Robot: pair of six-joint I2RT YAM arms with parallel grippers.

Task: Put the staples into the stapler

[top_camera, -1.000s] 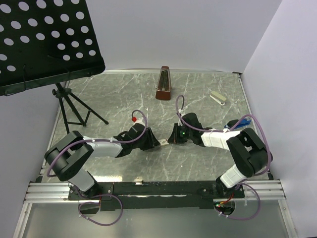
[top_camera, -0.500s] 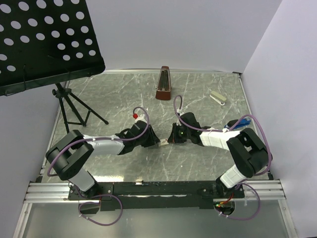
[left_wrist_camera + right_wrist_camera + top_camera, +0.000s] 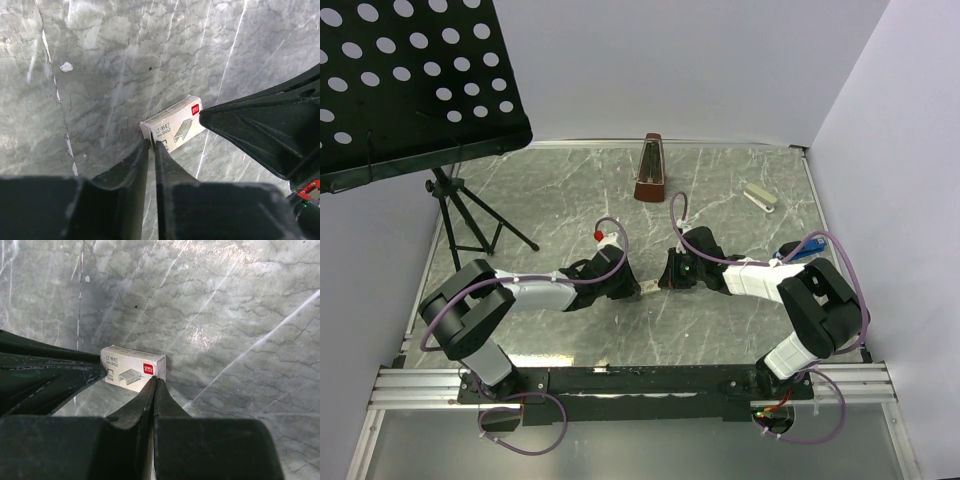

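Likely light, crushable staples box (image 3: 172, 127); pinch short ends. Nearly closed left hand (image 3: 152, 144) at one end, grip unclear; closed right hand (image 3: 155, 381) touching other.

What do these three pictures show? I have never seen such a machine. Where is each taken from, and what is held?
This is a robot: a left arm and a right arm bolted to a table, each ending in a two-fingered claw. The wide picture comes from a camera above and behind them; each close picture comes from a camera on one wrist. On the table are a music stand, a metronome and a pale stapler. In the middle lies a small box of staples. The claws meet it from opposite ends. The right claw is shut, its tip at one corner; the left claw is nearly closed at another. Whether either pinches the box, I cannot tell.
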